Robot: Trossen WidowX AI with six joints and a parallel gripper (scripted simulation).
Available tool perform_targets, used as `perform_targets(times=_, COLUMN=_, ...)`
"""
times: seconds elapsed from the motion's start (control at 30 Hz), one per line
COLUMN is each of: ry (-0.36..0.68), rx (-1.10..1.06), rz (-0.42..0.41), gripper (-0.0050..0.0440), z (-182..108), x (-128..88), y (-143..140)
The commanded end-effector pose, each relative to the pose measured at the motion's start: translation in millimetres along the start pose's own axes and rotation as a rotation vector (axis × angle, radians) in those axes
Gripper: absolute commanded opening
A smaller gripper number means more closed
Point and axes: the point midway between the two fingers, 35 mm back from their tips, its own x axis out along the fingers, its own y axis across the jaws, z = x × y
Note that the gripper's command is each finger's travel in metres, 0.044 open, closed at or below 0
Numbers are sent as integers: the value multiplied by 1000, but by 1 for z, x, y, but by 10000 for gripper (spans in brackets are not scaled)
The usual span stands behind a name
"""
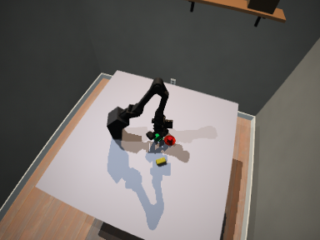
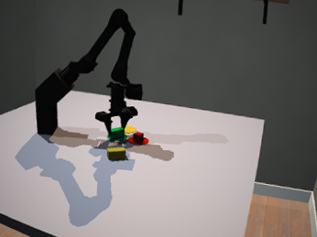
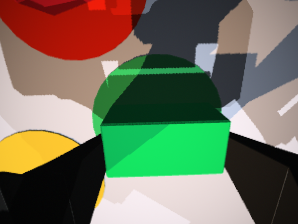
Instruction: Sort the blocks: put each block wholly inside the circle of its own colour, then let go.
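Note:
My gripper (image 1: 157, 134) (image 2: 116, 124) (image 3: 162, 138) is shut on the green block (image 1: 157, 136) (image 2: 116, 132) (image 3: 165, 150) and holds it low over the table, at the near edge of the green circle (image 3: 112, 92). In the wrist view the block covers the near part of that circle. The red block (image 1: 169, 140) (image 2: 139, 137) stands on the red circle (image 2: 131, 140) (image 3: 60, 37), just to the right. The yellow circle (image 2: 130, 129) (image 3: 35, 150) is bare beside the green one. The yellow block (image 1: 161, 160) (image 2: 116, 153) lies on the white table top in front of the circles, apart from them.
The arm's black base (image 1: 117, 121) (image 2: 47, 106) stands to the left of the circles. The white table top (image 1: 83, 167) (image 2: 198, 182) ends in a dark edge. A shelf (image 1: 237, 8) hangs on the back wall.

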Motion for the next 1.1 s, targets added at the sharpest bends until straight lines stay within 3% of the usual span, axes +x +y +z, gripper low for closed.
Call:
perform_targets(times=0.0, ry=-16, rx=-3, rz=13, gripper=318, z=4, x=-4, y=4)
perform_targets(times=0.07, ry=-16, rx=-3, rz=13, gripper=360, z=4, x=-4, y=4)
perform_targets(times=0.53, ry=-21, rx=-5, rz=17, gripper=360, z=5, x=-6, y=4)
perform_targets(times=0.77, ry=-52, rx=-19, rz=43, gripper=360, z=22, x=-51, y=14)
perform_targets(times=0.97, ry=-31, rx=-13, rz=25, gripper=360, z=17, x=-68, y=10)
perform_targets(times=1.07, ry=-53, rx=-21, rz=40, gripper=360, z=19, x=-89, y=12)
